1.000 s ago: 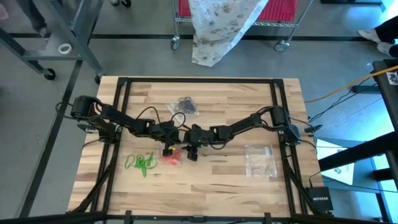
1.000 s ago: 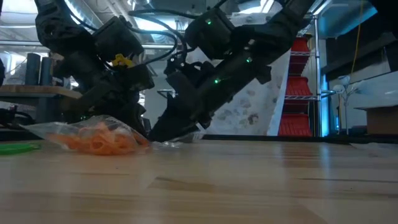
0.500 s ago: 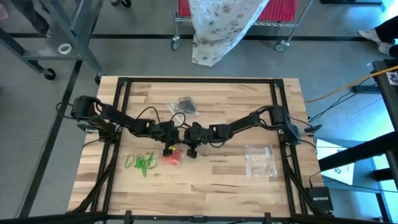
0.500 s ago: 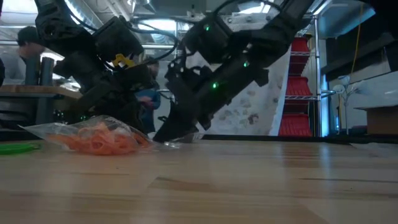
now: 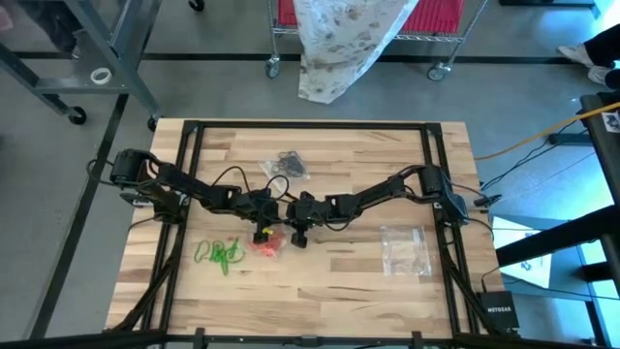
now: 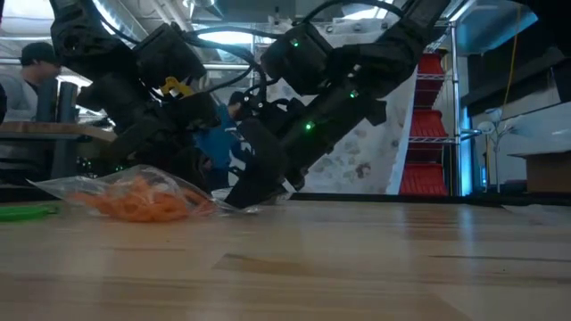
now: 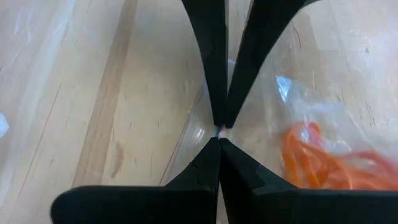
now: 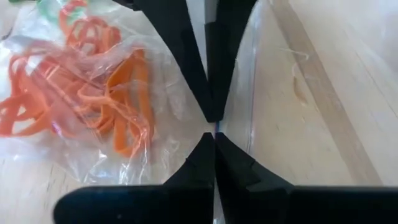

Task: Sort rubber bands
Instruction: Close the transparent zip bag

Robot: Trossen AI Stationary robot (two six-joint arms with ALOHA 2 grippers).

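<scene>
We saw both grippers mid-tabletop: left gripper (image 5: 261, 233) and right gripper (image 5: 299, 236) clamped tight on bag (image 8: 81, 124) of orange bands (image 5: 268, 245). Green bands (image 5: 219, 254) loose at 9 o'clock, black bands (image 5: 289, 164) at 12; bagging unfinished.

Grey floor (image 5: 223, 92) — wire cart (image 5: 378, 29)

Both grippers, left (image 5: 260, 234) and right (image 5: 299, 238), meet mid-table, fingers pinched closed
</scene>
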